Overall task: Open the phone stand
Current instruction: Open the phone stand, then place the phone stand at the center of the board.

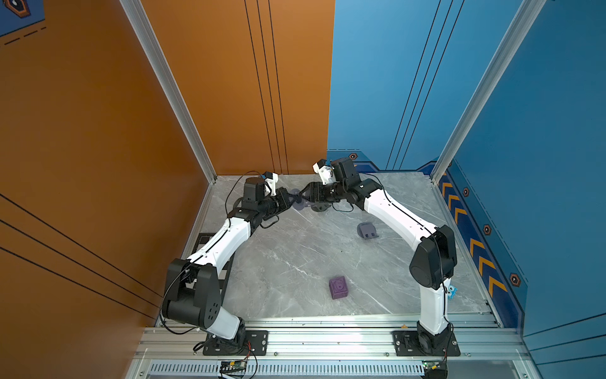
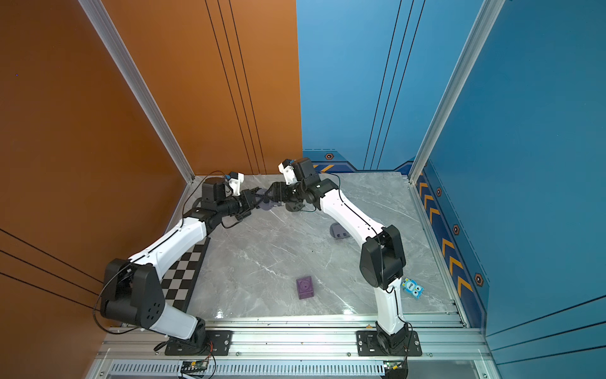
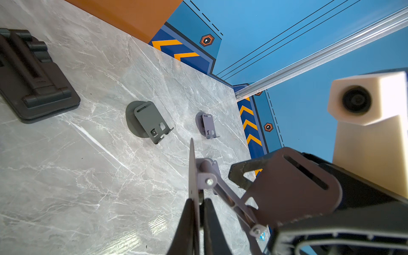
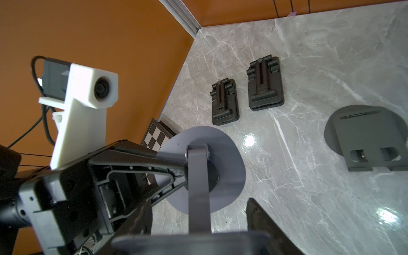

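Note:
The phone stand (image 1: 300,204) (image 2: 265,204) is grey-lilac and is held in the air at the back middle of the table, between both grippers. My left gripper (image 1: 292,197) (image 3: 198,201) is shut on the thin edge of its round base (image 3: 191,167) (image 4: 227,154). A hinged arm (image 3: 229,198) (image 4: 197,187) runs from the base to the phone plate (image 3: 293,187). My right gripper (image 1: 305,197) (image 4: 196,203) straddles that plate, with a finger lying against each side edge. The stand is partly unfolded, its plate swung away from the base.
A dark grey stand (image 1: 367,230) (image 4: 366,134) sits right of centre. Two black folded stands (image 4: 225,102) (image 4: 266,84) lie near the orange wall. A purple cube (image 1: 338,287) is at the front, a blue owl toy (image 2: 412,288) by the right arm, and a checkerboard (image 2: 183,272) at left.

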Tool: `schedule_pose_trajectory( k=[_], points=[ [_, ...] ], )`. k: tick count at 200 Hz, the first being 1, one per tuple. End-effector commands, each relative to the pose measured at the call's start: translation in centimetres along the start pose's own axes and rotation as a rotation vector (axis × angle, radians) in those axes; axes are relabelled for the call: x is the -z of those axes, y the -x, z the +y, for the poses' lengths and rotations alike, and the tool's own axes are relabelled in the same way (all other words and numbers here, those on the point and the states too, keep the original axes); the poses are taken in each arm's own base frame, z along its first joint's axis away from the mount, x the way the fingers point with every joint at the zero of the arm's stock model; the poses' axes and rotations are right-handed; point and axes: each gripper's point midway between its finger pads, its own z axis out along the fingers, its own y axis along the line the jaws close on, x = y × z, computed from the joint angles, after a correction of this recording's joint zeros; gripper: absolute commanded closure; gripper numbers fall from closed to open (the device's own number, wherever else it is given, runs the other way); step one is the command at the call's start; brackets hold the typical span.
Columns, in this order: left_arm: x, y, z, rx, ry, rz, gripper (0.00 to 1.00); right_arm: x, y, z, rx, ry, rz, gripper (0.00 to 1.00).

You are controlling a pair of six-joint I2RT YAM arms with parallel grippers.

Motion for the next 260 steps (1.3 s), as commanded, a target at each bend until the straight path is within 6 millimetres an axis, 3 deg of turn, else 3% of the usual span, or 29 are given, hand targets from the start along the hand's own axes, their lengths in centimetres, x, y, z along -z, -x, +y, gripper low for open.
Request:
schedule_pose_trajectory(
  k=[1,17,59,73,83,87,94,97,99,101,134,167,219,260],
  points=[
    [0.7,0.6,-1.4,-0.031,-0.032,-0.037,1.00,0.1,1.0,0.7,0.005,0.022,-0.024,0.49],
    [0.6,0.5,-1.3,-0.027,-0.028,-0.036,1.00,0.3,1.0,0.7,0.008,0.018,-0.021,0.60],
    [0.5,0.7,-1.5,-0.024,-0.029,-0.043,1.00,0.5,0.7,0.1,0.008,-0.011,-0.012,0.61],
    [0.6,1.0,-1.9,-0.029,-0.034,-0.050,0.92,0.6,0.7,-0.5,0.005,-0.034,-0.012,0.63],
    [0.8,1.3,-2.1,-0.031,-0.037,-0.058,0.75,0.7,0.7,-1.0,-0.002,-0.049,-0.009,0.64],
    [0.9,1.4,-2.2,-0.033,-0.037,-0.063,0.61,0.7,0.7,-1.1,-0.004,-0.051,-0.008,0.64],
    [1.0,1.7,-2.2,-0.033,-0.031,-0.076,0.27,0.8,0.7,-1.4,-0.008,-0.057,-0.006,0.64],
    [1.1,1.8,-2.2,-0.030,-0.024,-0.084,0.18,0.9,0.8,-1.6,-0.010,-0.063,-0.006,0.65],
    [1.2,1.9,-2.1,-0.029,-0.020,-0.088,0.05,0.9,0.8,-1.7,-0.012,-0.066,-0.005,0.65],
    [1.3,2.0,-2.0,-0.027,-0.013,-0.095,0.00,1.0,0.8,-1.8,-0.012,-0.069,-0.004,0.65],
    [2.8,2.6,0.0,0.002,0.068,-0.172,0.02,2.0,0.8,-3.7,-0.018,-0.133,0.001,0.65],
    [2.8,2.0,0.6,0.008,0.068,-0.152,0.02,3.8,1.0,-6.8,-0.024,-0.232,0.005,0.64],
    [1.5,0.6,0.9,-0.006,0.079,-0.072,0.02,7.9,2.4,-14.8,-0.081,-0.410,-0.012,0.62],
    [-0.9,-0.8,-1.5,-0.073,0.016,0.075,0.02,11.4,3.2,-21.4,-0.080,-0.555,0.000,0.63]
  ],
)
